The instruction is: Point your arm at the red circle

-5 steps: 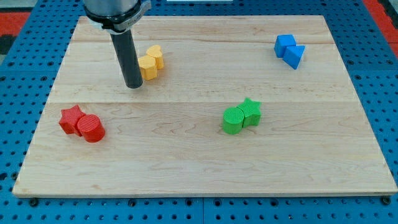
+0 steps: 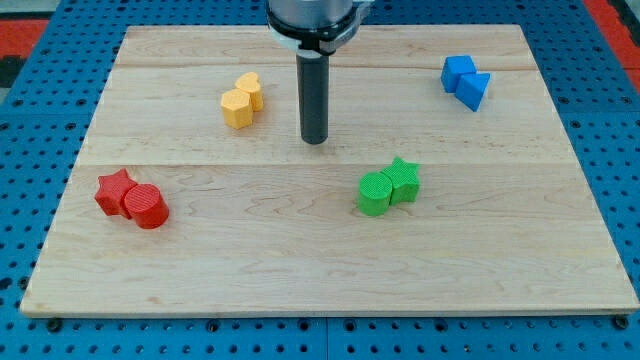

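No pincer is fitted; nothing is held. My tip (image 2: 315, 140) is found well right of the red circle (image 2: 146, 207), above it in view. A direct approach clear of the red star (image 2: 113, 189) is advised.

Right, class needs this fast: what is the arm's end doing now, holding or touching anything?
My tip: a bare rod, holds nothing, touches no block; it stands right of the yellow blocks, far from the red circle.

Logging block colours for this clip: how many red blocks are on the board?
2. The red star sits near the view's left edge, and the red circle touches it on its lower right. Nothing seems hidden; my tip is far off, near the board's middle.
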Motion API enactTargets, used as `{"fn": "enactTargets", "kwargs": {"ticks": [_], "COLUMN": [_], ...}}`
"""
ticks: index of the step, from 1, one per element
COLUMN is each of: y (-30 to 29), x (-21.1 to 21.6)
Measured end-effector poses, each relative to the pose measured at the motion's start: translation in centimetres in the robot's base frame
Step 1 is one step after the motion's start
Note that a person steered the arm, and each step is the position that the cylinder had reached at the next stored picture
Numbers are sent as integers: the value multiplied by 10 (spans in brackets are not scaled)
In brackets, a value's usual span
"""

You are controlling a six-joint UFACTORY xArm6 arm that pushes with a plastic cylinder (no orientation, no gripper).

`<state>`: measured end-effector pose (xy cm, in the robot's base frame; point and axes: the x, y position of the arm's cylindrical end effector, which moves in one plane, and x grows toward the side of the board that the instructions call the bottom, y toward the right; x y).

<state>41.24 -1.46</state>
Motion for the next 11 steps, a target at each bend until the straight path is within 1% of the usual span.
{"fn": "enactTargets", "kwargs": {"ticks": [1, 2, 3, 4, 5, 9, 10, 11], "y": [-15, -43, -114, -166, -181, -187, -186, -167], "x": [53, 132, 188, 190, 156, 156, 141, 115]}}
